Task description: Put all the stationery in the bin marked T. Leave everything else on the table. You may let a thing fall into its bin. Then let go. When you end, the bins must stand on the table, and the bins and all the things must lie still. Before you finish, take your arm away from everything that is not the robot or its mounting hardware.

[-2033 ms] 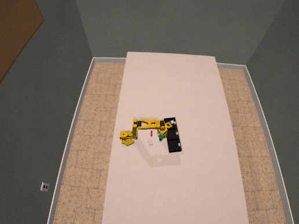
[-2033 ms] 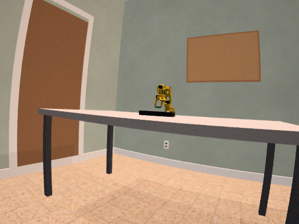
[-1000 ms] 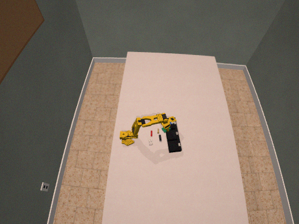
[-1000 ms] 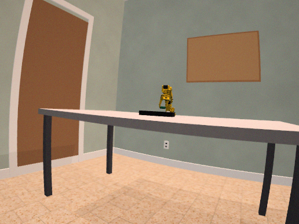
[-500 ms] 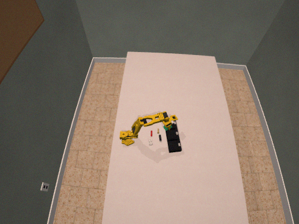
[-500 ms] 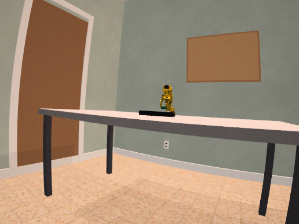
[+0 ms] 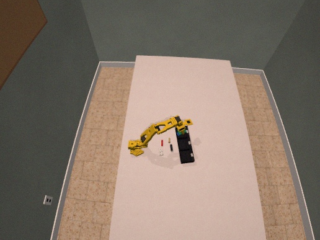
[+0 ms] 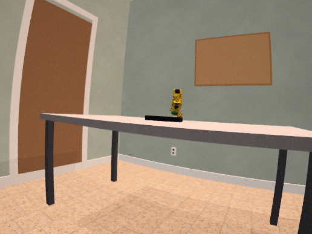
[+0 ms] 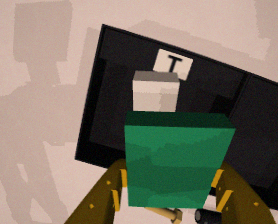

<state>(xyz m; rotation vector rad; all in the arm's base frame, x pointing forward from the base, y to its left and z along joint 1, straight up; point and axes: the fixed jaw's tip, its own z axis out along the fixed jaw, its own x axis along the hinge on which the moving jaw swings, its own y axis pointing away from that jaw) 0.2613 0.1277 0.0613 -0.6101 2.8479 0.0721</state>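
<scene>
My gripper [image 9: 170,200] is shut on a green block [image 9: 177,159] and holds it above the black bin marked T [image 9: 172,64], the end one of a black row of bins [image 7: 185,146]. The pale end of a blue block [image 9: 155,91] lies inside that bin, just beyond the green block. In the overhead view the gripper [image 7: 180,129] hangs over the far end of the row, with the green block [image 7: 179,133] showing under it. The side view shows the arm [image 8: 176,103] upright over the bins [image 8: 163,118].
On the table between the arm's base [image 7: 136,147] and the bins lie a red stick [image 7: 162,142], a tan stick [image 7: 169,140], a dark stick [image 7: 171,147] and a small white piece [image 7: 160,152]. The neighbouring bin compartment [image 9: 255,125] lies to the right.
</scene>
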